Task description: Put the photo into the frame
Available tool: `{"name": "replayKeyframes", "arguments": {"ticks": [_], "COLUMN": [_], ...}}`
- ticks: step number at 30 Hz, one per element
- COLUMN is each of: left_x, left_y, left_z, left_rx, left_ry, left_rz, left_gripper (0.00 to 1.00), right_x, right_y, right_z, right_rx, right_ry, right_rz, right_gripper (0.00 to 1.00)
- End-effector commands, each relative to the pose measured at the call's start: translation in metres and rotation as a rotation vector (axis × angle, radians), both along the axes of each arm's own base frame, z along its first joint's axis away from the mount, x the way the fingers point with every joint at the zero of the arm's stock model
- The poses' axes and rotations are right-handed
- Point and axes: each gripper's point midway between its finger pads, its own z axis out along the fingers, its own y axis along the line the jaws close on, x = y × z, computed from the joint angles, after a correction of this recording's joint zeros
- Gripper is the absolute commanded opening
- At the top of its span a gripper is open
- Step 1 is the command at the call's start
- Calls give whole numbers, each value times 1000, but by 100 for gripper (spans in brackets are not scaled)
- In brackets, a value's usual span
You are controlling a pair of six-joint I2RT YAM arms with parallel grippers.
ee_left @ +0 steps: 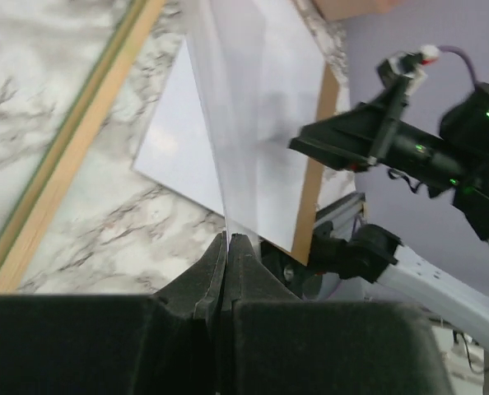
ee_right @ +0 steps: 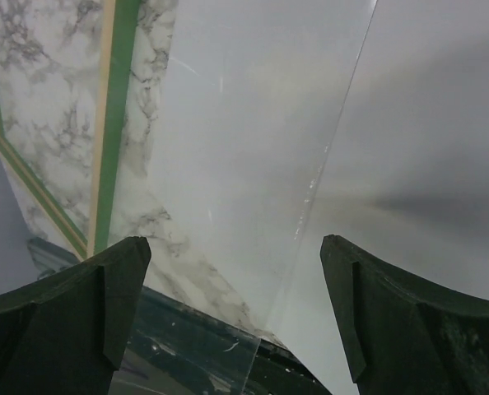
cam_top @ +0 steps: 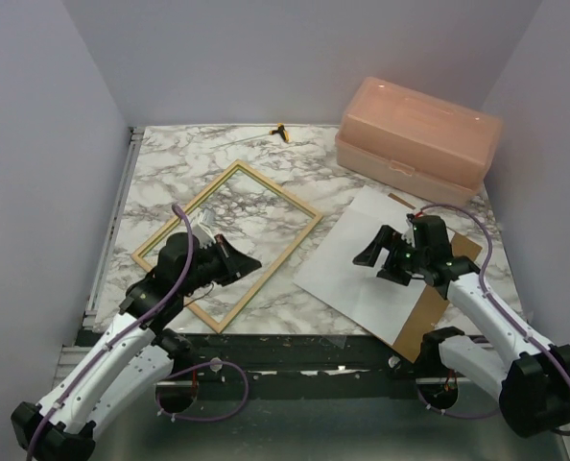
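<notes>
The frame lies on the marble at left centre, showing light wood with a green edge. One of its rails shows in the left wrist view. The photo lies white side up on the brown backing board, right of the frame. It also shows in the wrist views. My left gripper is over the frame's near-right rail, shut on a thin clear pane that stretches toward the photo. My right gripper is open and empty above the photo's middle.
A pink plastic box stands at the back right. A small yellow and black tool lies at the back edge. The table's dark front edge is just below the clear pane's corner. Grey walls stand on three sides.
</notes>
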Motion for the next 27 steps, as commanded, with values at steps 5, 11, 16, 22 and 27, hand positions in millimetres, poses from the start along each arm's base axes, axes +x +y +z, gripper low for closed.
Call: {"name": "replayKeyframes", "arguments": {"ticks": [5, 11, 16, 22, 27], "left_x": [20, 27, 25, 21, 17], "left_y": [53, 80, 76, 65, 73], "left_z": [-80, -91, -111, -132, -148], "left_rx": [1, 92, 162, 203, 328], "left_ry": [125, 126, 213, 290, 332], "left_rz": [367, 458, 404, 320, 294], "left_gripper": [0, 0, 0, 2, 75], "right_x": [-7, -7, -3, 5, 4], "right_y": [6, 11, 19, 26, 27], "right_z": [-4, -21, -22, -19, -29], "right_rx": [50, 71, 138, 187, 188], "right_ry": [28, 87, 82, 80, 114], "right_rz": [24, 23, 14, 10, -1], "right_gripper": [95, 95, 94, 94, 94]}}
